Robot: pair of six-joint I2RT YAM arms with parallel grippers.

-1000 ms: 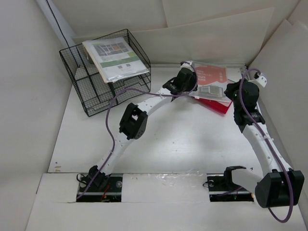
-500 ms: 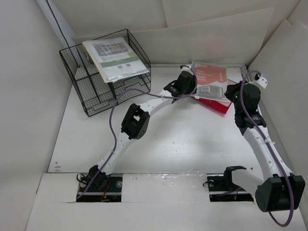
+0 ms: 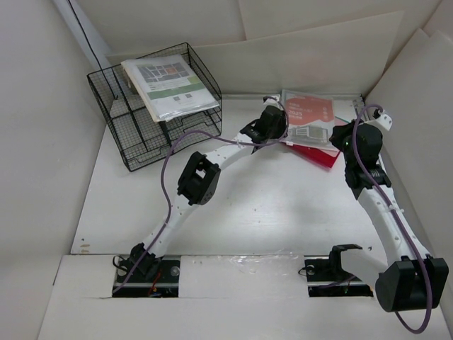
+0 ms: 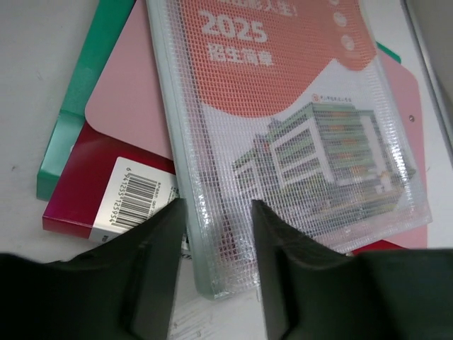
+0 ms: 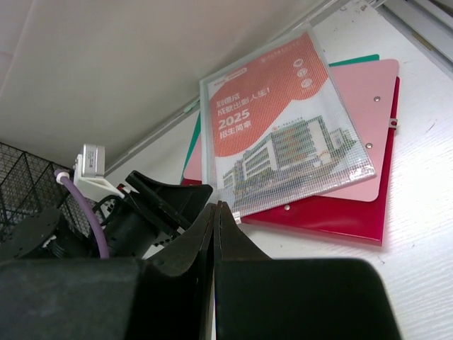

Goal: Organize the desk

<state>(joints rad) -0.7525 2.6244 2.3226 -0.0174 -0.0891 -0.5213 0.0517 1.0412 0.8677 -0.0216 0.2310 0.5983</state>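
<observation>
Fingers [image 4: 159,262] of the left gripper [image 4: 218,209] stand apart astride the near corner of the mesh pouch [image 4: 283,142] topping the folders [image 4: 74,205], seemingly to lift it off the folders beneath; the right gripper [image 5: 216,209] hovers pressed together, empty.

From my console I count one desk [image 3: 283,205], one black wire basket [image 3: 134,134], one packet of printed papers [image 3: 170,86], one mesh pouch [image 4: 283,127] with a red 2025 brochure, one pink clipboard [image 4: 131,113], one dark red folder [image 4: 74,195] and one green folder [image 4: 88,71].
</observation>
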